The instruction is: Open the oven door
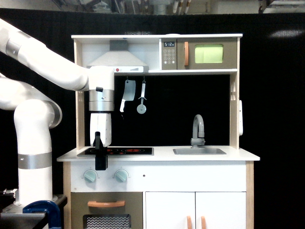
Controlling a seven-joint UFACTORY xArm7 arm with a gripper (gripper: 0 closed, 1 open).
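The oven door (208, 54) sits shut in the upper shelf of the toy kitchen, near its top corner on the exterior view's right, with a lime-green window and a short upright orange handle (186, 54) on its edge beside the grey keypad (169, 54). The arm's pincer (100, 162) hangs well below it, pointing down at the front edge of the bench (157, 155) toward the exterior view's left, just in front of the black hob (125, 150); whether its dark fingers are released or clenched cannot be told, and nothing shows between them. A toy cleaver (127, 94) and a round utensil (141, 100) hang under the shelf. The tap (198, 129) and sink (199, 151) lie toward the bench's other end.
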